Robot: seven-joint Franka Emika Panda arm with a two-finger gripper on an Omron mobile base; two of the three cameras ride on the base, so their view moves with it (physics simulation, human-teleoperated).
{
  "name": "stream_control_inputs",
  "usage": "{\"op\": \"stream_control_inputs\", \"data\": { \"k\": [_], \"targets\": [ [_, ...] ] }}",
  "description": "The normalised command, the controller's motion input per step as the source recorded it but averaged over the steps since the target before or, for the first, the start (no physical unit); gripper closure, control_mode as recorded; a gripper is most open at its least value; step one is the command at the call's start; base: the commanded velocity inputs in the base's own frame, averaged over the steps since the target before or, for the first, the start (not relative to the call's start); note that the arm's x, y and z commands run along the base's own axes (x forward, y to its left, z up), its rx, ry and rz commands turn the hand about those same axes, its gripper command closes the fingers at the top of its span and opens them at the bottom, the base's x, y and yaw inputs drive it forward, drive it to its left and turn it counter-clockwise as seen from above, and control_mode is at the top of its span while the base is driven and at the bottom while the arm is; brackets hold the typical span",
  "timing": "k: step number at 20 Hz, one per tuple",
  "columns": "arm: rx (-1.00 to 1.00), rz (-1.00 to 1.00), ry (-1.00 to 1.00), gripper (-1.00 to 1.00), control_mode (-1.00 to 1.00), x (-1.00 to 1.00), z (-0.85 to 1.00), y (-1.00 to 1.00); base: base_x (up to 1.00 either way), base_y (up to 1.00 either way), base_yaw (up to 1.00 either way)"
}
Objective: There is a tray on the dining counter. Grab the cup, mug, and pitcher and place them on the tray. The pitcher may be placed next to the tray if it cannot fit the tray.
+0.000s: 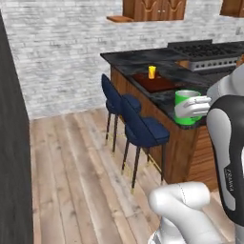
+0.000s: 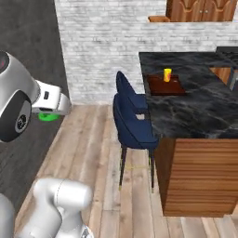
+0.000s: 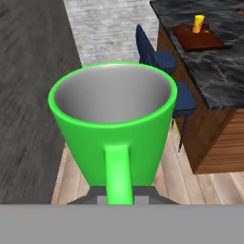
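Gripper (image 3: 116, 198) clamped on green mug (image 3: 114, 124) handle; fingertips hidden behind it; tray (image 1: 155, 83) distant.

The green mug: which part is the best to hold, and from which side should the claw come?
By its handle. In the hand view the green mug stands upright, mouth open upward, its vertical strap handle facing the claw, which is already shut on it. Approaching level from the handle side looks best; the wide round body seems harder to span.

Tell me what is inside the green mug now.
The green mug looks empty: its grey inner wall shows down to a shaded bottom. Below its handle, the fingers holding it are mostly covered.
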Motion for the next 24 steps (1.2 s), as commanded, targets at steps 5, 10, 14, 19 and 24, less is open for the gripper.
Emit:
{"op": "stream_control_inputs", "data": {
  "k": [5,10,14,19,24],
  "targets": [
    [0.00,0.00,0.00,1.00,1.00,0.00,0.00,0.00,0.99,1.00,-0.84],
    [0.00,0.00,0.00,1.00,1.00,0.00,0.00,0.00,0.98,1.00,-0.86],
    [0.00,0.00,0.00,1.00,1.00,0.00,0.00,0.00,0.97,1.00,-0.86],
    [0.00,0.00,0.00,1.00,1.00,0.00,0.00,0.00,0.95,1.00,-0.82],
    [0.00,0.00,0.00,1.00,1.00,0.00,0.00,0.00,0.58,0.97,-0.63]
  ]
}}
